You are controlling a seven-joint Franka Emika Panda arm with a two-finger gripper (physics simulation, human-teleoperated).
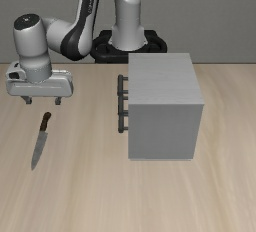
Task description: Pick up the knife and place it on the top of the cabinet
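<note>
We see the cabinet [165, 104] as a plain grey box with flat matte faces and crisp square corners; its top is a smooth level slab with nothing on it. Three dark bar handles [122, 104] run down the side of the cabinet facing the exterior view's left. The worktop [90, 196] is pale wood with a faint grain, and it lies bare in front of the cabinet and in the strip between the cabinet and the knife.

The knife [40, 141] lies flat on the worktop, well apart from the cabinet, off its handle side; it has a dark brown handle and a slim grey tapering blade. The white, rounded gripper [42, 102] hangs just above the knife's handle end; its short dark fingers [27, 103] are spread apart and grasp nothing.
</note>
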